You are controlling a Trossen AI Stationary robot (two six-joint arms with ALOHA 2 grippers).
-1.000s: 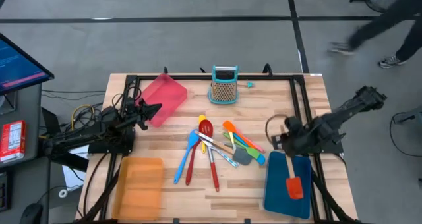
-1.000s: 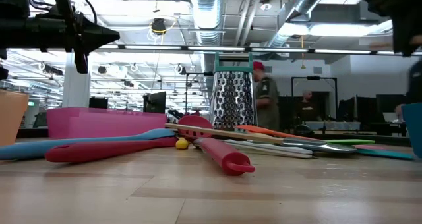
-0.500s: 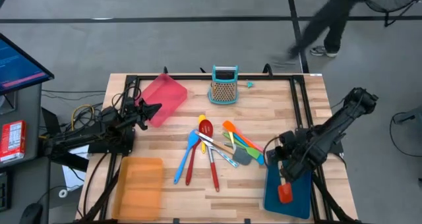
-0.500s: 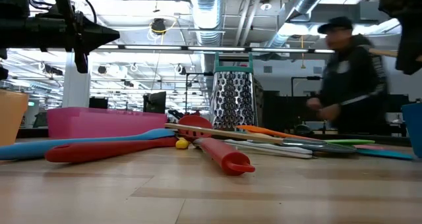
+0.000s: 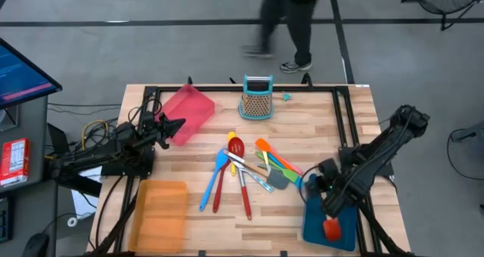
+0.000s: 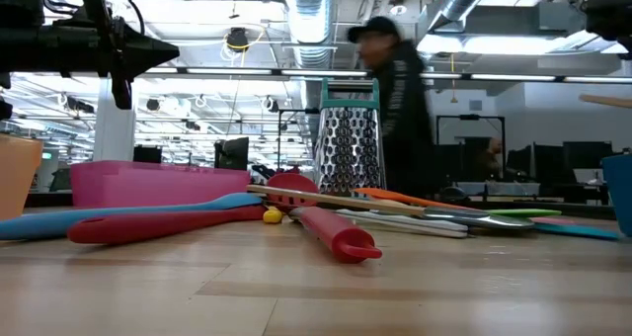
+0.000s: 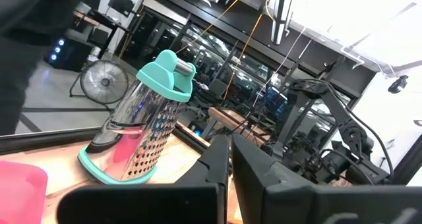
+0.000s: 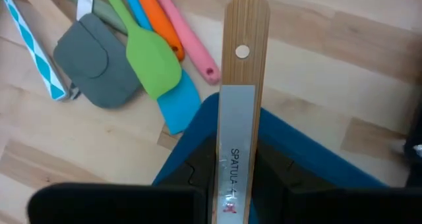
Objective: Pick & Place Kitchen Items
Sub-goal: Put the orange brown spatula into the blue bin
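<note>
A wooden-handled spatula with an orange-red head (image 5: pixel 331 228) hangs over the flat blue tray (image 5: pixel 314 225) at the surface's front right, pinched at mid-handle in the right end effector (image 5: pixel 329 204). Its long axis runs front to back, head toward the front edge, handle toward the utensil pile (image 5: pixel 249 170). The left end effector (image 5: pixel 178 124), closed and empty, waits beside the pink tray (image 5: pixel 193 106).

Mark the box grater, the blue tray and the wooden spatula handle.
box grater (image 5: pixel 257 104), high view, on its mesh face
blue tray (image 5: pixel 313 221), high view, on its bare left part
wooden spatula handle (image 8: pixel 245 36), right wrist view, near its end
</note>
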